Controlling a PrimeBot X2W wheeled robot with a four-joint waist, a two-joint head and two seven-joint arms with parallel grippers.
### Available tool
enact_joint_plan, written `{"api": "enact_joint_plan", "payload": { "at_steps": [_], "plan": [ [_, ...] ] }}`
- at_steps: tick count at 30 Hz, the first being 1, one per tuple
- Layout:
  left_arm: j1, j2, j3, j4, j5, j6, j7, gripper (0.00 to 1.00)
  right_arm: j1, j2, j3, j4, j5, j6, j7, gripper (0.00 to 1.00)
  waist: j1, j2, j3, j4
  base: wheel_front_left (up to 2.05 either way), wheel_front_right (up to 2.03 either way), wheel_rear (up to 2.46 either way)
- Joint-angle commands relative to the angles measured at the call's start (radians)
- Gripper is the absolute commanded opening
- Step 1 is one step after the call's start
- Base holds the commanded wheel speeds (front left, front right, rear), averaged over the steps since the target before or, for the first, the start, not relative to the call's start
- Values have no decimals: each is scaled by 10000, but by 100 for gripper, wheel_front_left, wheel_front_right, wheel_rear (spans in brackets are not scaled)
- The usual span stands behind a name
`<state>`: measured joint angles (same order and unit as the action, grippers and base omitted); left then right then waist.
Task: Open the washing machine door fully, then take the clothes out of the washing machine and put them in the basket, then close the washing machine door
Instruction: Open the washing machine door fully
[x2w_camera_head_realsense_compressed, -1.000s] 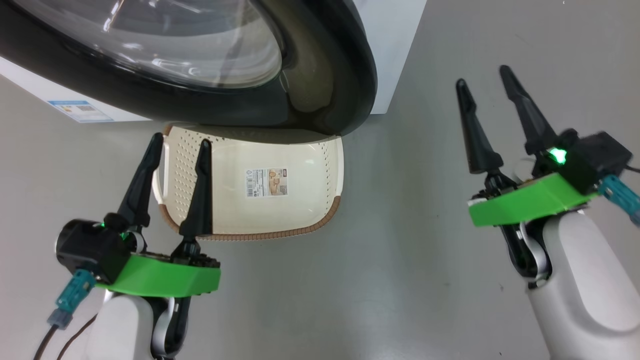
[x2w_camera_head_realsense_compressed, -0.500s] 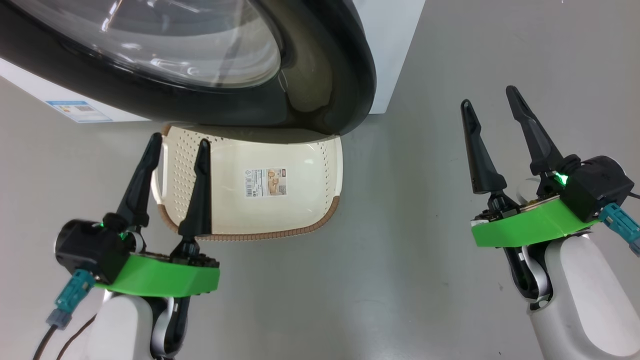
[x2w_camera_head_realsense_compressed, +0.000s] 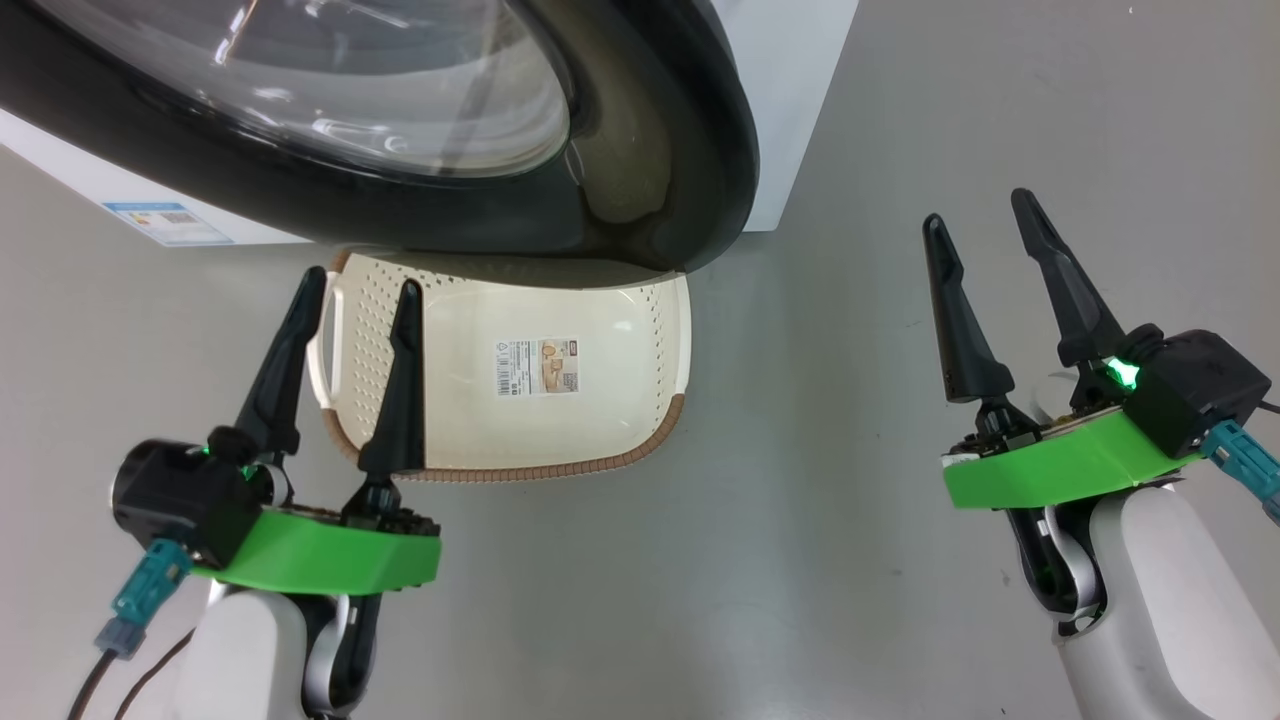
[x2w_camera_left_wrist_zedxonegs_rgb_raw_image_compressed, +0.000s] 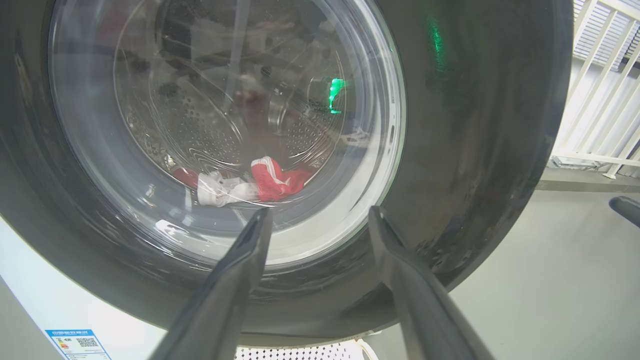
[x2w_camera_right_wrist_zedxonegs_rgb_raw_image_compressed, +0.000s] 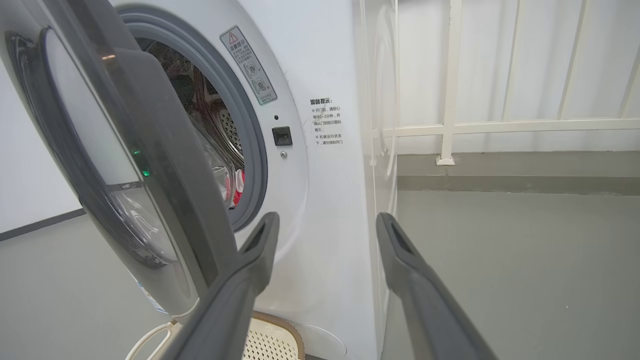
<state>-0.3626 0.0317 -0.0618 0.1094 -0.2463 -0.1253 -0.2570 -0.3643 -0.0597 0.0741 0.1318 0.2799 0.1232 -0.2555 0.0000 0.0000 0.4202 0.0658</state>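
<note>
Head view: the washing machine door (x2w_camera_head_realsense_compressed: 690, 150) overhangs the empty basket (x2w_camera_head_realsense_compressed: 610, 340). The left gripper (x2w_camera_head_realsense_compressed: 362, 283) is below the door and the right gripper (x2w_camera_head_realsense_compressed: 978, 209) off to its right, both with fingers spread and holding nothing. Left wrist view: the clothes (x2w_camera_left_wrist_zedxonegs_rgb_raw_image_compressed: 272, 181) lie behind the door's glass. Right wrist view: the door stands only part-way off the washing machine (x2w_camera_right_wrist_zedxonegs_rgb_raw_image_compressed: 325, 210), so a finger should hook behind the door's free edge and swing it wide along its hinge arc before any reaching in.
</note>
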Motion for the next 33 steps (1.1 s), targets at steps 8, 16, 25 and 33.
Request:
{"api": "enact_joint_plan", "payload": {
  "at_steps": [8,16,25,33],
  "plan": [
    [243,185,257,-162,42,-54,-47,100,247,94,379,-207,26,75,-62,45,0,0,-15,36,0,0,0],
    [226,185,249,-166,73,-54,-47,100,-180,94,754,273,1913,75,-62,0,0,0,3,43,0,0,0],
    [88,185,152,-127,105,-54,-47,100,-2317,95,2223,1451,7431,75,-57,0,0,0,95,52,0,0,0],
    [-43,185,54,-134,-2,-54,-47,100,-4083,-269,2853,1984,11246,75,1978,0,0,0,191,232,0,0,0]
  ]
}}
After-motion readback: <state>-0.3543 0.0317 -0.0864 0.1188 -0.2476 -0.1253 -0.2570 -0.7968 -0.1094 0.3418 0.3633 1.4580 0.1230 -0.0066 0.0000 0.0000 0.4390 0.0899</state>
